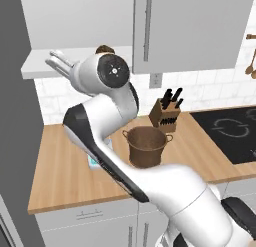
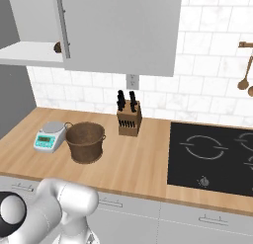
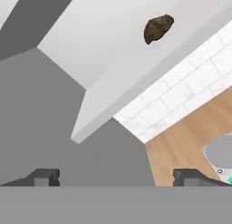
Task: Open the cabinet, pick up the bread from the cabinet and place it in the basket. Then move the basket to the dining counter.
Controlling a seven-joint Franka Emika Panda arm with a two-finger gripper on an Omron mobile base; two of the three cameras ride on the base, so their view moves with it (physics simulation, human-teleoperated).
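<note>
The cabinet [image 2: 118, 30] stands with its left compartment open, and its door handle [image 2: 63, 25] shows at the door's edge. The bread [image 3: 158, 28], a small dark brown lump, lies on the cabinet's white shelf [image 3: 104, 41]; it peeks out behind the wrist [image 1: 105, 49] and past the door edge [image 2: 57, 47]. My gripper [image 1: 52, 59] is open and empty, raised at shelf height to the left of the bread and apart from it. The basket [image 1: 146, 146] stands upright on the wood counter below [image 2: 85, 142]. The dining counter is out of view.
A white kitchen scale [image 2: 49, 136] sits just left of the basket. A knife block [image 2: 129, 117] stands behind it by the tiled wall. A black hob [image 2: 212, 156] is set into the counter to the right. Wooden spoons [image 2: 244, 70] hang on the wall. A tall grey unit [image 1: 17, 116] bounds the left.
</note>
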